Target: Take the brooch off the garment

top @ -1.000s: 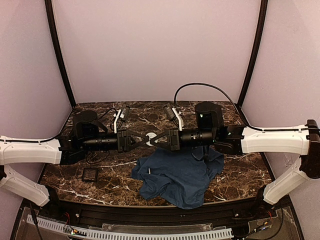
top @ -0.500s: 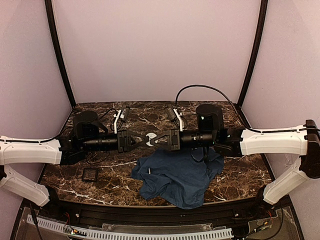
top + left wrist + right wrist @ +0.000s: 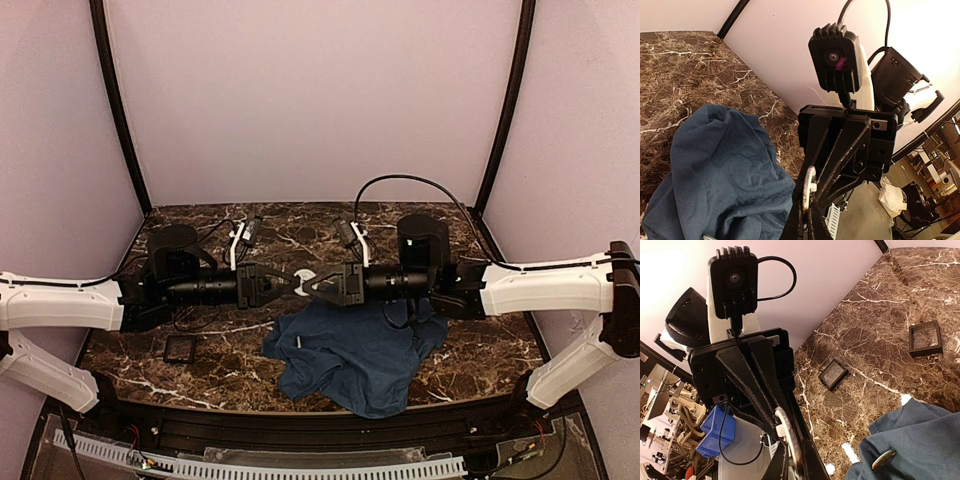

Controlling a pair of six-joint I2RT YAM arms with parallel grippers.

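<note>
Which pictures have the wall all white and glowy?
Left wrist view: wall blown out near white, blue cloth sharp. Right wrist view: same glare at upper left, marble table crisp. Top external view: even, soft light, no glare.

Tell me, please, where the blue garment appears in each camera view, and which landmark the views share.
Top external: the blue garment lies crumpled at lower centre, towards the near edge.
Left wrist: the blue garment fills the lower left.
Right wrist: the blue garment sits in the lower right corner.
Shared landmark: the brown marble table, under the garment in all three views.
</note>
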